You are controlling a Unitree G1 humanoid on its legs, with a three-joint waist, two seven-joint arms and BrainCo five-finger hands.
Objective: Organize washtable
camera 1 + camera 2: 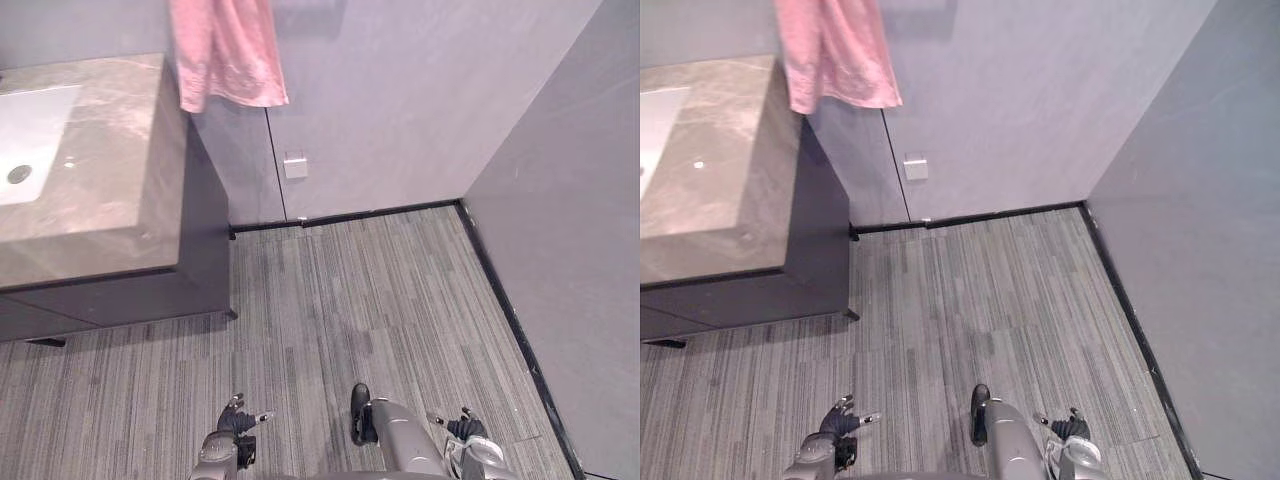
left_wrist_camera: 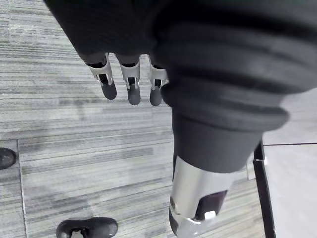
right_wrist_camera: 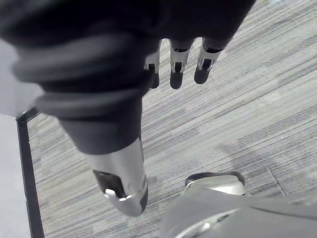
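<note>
The washtable (image 1: 110, 190) is a grey marble counter on a dark cabinet at the far left, with a white sink (image 1: 30, 130) set into it. A pink towel (image 1: 225, 50) hangs on the wall just past the counter's right end. Both arms hang low over the floor, well away from the counter. My left hand (image 1: 238, 425) shows straight fingers (image 2: 131, 82) with nothing in them. My right hand (image 1: 462, 428) is the same, its fingers (image 3: 176, 67) relaxed over bare carpet.
Striped grey carpet (image 1: 380, 300) covers the floor between me and the walls. A small white box (image 1: 295, 165) sits on the back wall. Grey walls meet in a corner at the right, edged by a black skirting (image 1: 500, 290).
</note>
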